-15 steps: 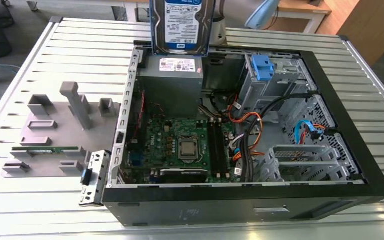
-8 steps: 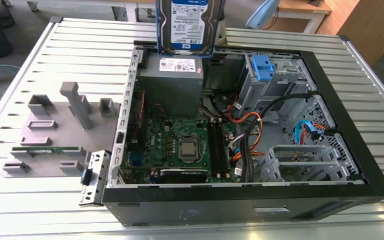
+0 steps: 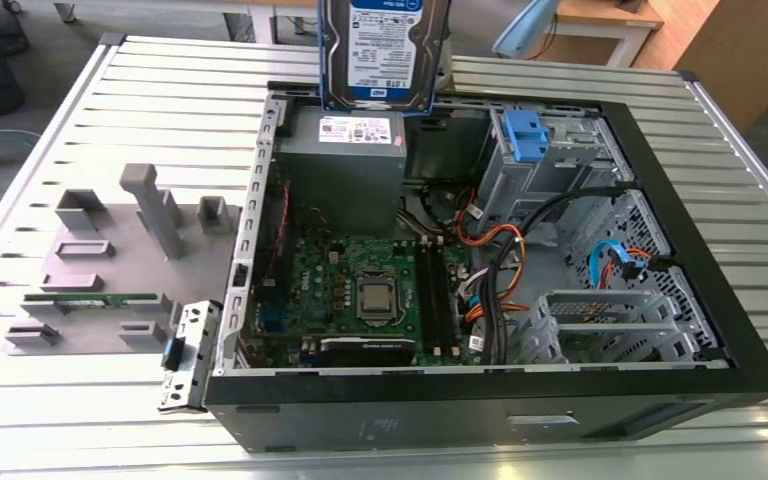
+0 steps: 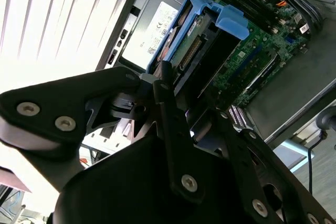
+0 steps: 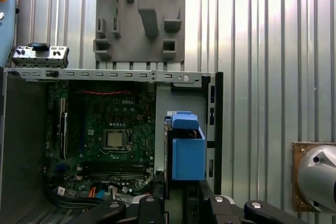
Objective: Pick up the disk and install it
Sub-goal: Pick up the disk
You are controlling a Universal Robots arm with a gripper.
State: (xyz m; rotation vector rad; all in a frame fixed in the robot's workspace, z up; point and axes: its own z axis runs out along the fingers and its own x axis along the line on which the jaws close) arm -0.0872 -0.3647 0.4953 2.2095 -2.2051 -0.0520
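Observation:
The disk (image 3: 384, 50) hangs upright above the back of the open computer case (image 3: 491, 405), its white-and-blue label facing the exterior view. It hovers just over the grey power supply (image 3: 344, 150). In both wrist views my gripper (image 4: 178, 98) (image 5: 181, 203) is shut on the disk (image 4: 197, 40), whose blue plastic carrier and handle (image 5: 186, 150) point away from the fingers toward the case interior.
Inside the case lie the green motherboard (image 3: 371, 290), orange and black cables (image 3: 511, 250) and a metal drive cage with a blue bracket (image 3: 524, 135). A grey fixture plate (image 3: 131, 250) with upright blocks sits on the slatted table at the exterior view's left.

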